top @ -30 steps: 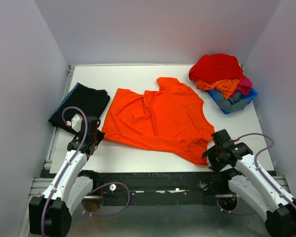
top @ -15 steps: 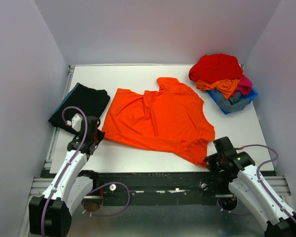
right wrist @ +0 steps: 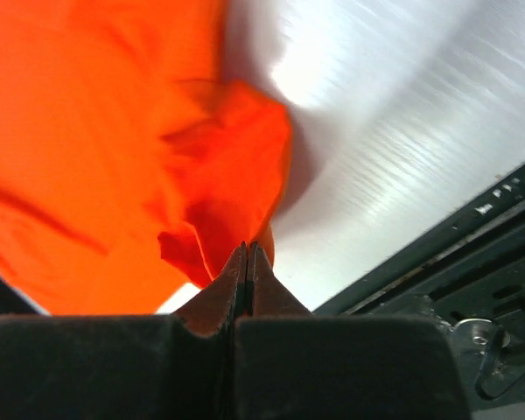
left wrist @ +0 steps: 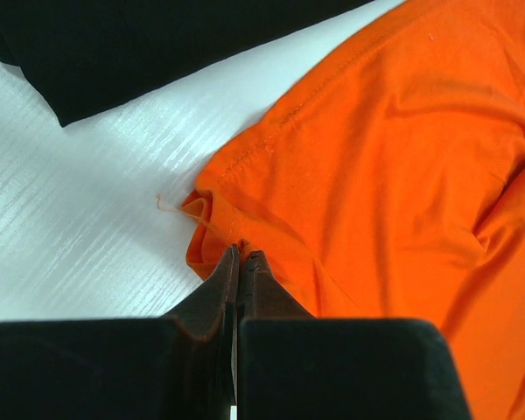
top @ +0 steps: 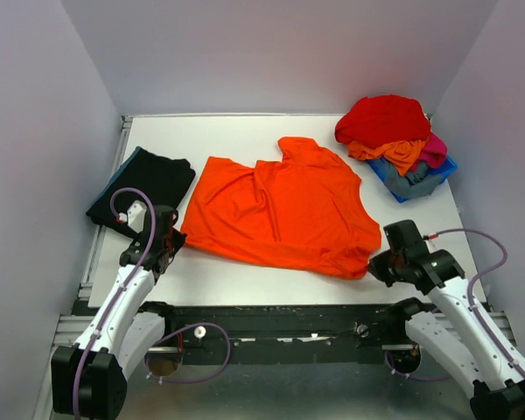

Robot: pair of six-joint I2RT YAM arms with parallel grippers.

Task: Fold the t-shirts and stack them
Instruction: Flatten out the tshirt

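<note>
An orange t-shirt (top: 280, 210) lies spread across the middle of the white table. My left gripper (top: 170, 248) is shut on its near left corner (left wrist: 212, 229), the cloth bunched at the fingertips. At the near right corner, my right gripper (top: 374, 267) is shut on the hem, which is lifted off the table into a crumpled fold (right wrist: 227, 192). A folded black t-shirt (top: 143, 185) rests at the left edge of the table.
A blue bin (top: 417, 179) at the back right holds a heap of red, orange, pink and grey shirts (top: 387, 124). Grey walls close in the table on three sides. The black metal frame (right wrist: 472, 254) runs along the near table edge.
My right gripper closed on the shirt's near right corner and pulled it up and back, shortening the hanging flap. The left arm stayed where it was.
</note>
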